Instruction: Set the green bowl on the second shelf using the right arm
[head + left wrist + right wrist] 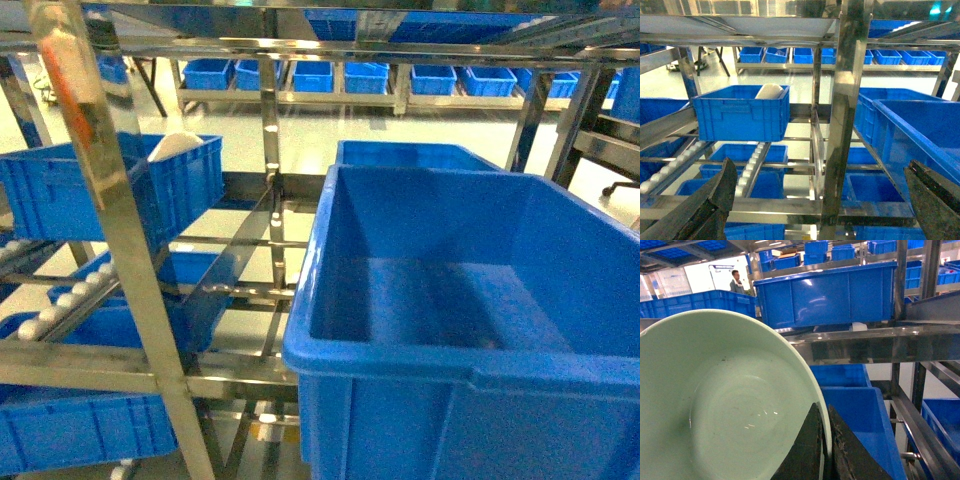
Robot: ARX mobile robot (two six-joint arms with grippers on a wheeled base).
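Note:
The green bowl (715, 400), pale mint and glossy, fills the left of the right wrist view, its inside facing the camera. My right gripper (826, 440) is shut on its rim, one dark finger inside and one outside. Beyond the bowl runs a steel rack rail (875, 342) with a blue crate (825, 295) on it. In the head view the second shelf (240, 242) is a steel tier of crossbars and rails between uprights; neither the bowl nor any gripper shows there. My left gripper (821, 167) is open wide, with only the rack behind its gap.
A large blue crate (470, 330) stands close at front right, another (410, 153) behind it. A blue crate holding a white object (120, 190) sits on the left of the tier. A steel upright (120, 230) and roller tracks (60, 300) stand near left. A person (735, 282) stands far back.

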